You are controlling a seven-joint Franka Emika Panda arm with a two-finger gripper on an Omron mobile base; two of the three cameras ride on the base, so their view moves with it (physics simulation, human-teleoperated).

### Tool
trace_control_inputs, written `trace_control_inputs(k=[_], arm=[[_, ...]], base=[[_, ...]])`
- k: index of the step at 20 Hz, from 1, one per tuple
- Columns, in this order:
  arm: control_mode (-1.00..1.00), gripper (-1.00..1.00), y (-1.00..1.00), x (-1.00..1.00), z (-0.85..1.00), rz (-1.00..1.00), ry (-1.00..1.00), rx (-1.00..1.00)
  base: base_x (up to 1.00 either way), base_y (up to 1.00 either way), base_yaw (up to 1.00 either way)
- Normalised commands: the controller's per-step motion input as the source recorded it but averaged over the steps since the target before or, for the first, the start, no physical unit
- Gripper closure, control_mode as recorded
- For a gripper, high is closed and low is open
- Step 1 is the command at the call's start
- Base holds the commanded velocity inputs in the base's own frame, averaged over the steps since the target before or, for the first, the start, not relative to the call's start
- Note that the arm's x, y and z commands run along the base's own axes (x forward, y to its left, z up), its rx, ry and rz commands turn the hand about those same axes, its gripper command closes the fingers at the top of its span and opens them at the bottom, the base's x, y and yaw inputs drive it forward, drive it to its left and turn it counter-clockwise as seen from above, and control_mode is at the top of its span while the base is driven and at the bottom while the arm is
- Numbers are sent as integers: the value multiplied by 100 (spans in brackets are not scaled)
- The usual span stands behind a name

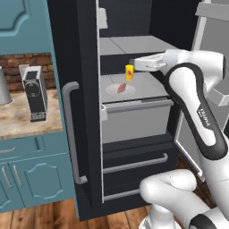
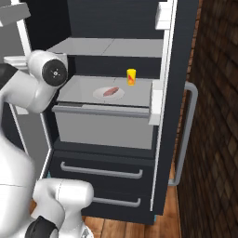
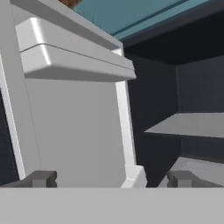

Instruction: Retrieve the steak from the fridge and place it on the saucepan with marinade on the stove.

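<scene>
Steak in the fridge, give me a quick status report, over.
Gripper open, empty, at the fridge opening. Steak untouched on a white plate, middle shelf. Yellow carton upright behind it, apart. Nothing blocking the steak.

Item count, as visible:

- Fridge [image 1: 85,112]: 1, with 2 doors open.
- Grey shelves [image 2: 107,46] inside the fridge: 2.
- Lower drawers [image 2: 102,169]: 2, each with 1 silver bar handle.
- Long silver door handles [image 1: 71,134]: 1 in each base view.
- Steak [image 2: 110,92]: 1.
- White plate [image 2: 118,96]: 1.
- Yellow carton [image 2: 131,76]: 1.
- Stone-look counter [image 1: 18,118]: 1, carrying 1 black-and-silver appliance [image 1: 35,93].
- Hand [image 3: 111,179]: 1, with 2 fingertips [image 3: 41,178].
</scene>
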Motion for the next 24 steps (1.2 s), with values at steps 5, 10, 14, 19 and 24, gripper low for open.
trace_control_inputs(k=[5,10,14,19,24], arm=[[-100,-100,52,0,0,9,-5,0],[-100,-100,45,20,-4,8,0,0],[-100,-100,41,43,-16,7,0,0],[-100,-100,51,44,-14,8,0,0],[-100,-100,80,7,-8,9,0,0]], base=[[0,0,0],[0,0,0],[0,0,0],[0,0,0],[0,0,0]])
